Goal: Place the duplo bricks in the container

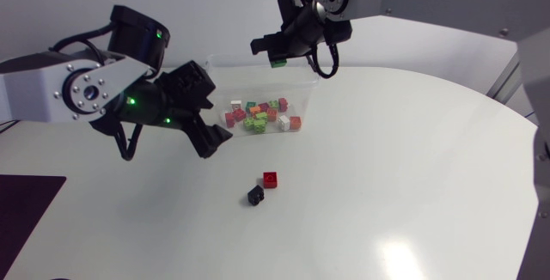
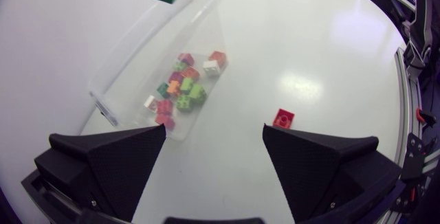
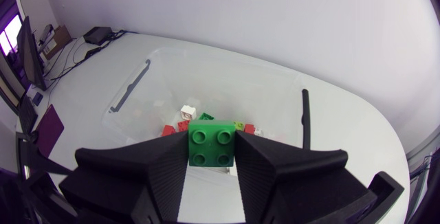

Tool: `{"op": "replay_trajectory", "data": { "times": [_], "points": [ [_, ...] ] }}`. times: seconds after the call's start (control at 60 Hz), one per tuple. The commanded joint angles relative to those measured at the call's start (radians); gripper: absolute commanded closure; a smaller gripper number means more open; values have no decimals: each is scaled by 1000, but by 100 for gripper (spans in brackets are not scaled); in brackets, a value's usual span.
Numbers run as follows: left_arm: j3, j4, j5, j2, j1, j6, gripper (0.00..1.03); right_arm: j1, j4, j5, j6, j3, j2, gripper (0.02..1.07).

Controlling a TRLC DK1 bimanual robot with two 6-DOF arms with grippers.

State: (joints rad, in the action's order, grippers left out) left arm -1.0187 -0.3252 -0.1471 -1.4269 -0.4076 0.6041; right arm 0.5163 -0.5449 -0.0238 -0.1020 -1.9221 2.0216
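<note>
One red brick (image 1: 270,179), one dark brick (image 1: 255,196) lie near container (image 1: 225,78).

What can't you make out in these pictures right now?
Head view: the dark brick beside the red brick is too small to tell its colour.
Right wrist view: the right gripper and its green brick hide part of the pile in the container.
Left wrist view: the dark brick does not show; the left gripper may hide it.
</note>
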Motion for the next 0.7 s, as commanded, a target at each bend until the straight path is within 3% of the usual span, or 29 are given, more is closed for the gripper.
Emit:
{"op": "replay_trajectory", "data": {
  "times": [0.0,0.217,0.25,0.333,0.383,0.683],
  "points": [
    [52,-9,-11,23,-11,28,5,14,39,1,24,-37,60,71],
    [118,-12,-25,-10,-89,-4,5,-7,103,-1,54,-133,181,70],
    [124,-12,-25,-21,-105,-9,5,-13,105,-1,56,-153,198,66],
    [135,-14,-23,-53,-148,-26,5,-22,82,-2,58,-202,238,20],
    [138,-14,-17,-72,-169,-33,5,-27,80,-2,58,-209,239,7],
    [91,-17,66,-204,-250,-102,6,-42,94,13,61,-12,31,7]
  ]
}}
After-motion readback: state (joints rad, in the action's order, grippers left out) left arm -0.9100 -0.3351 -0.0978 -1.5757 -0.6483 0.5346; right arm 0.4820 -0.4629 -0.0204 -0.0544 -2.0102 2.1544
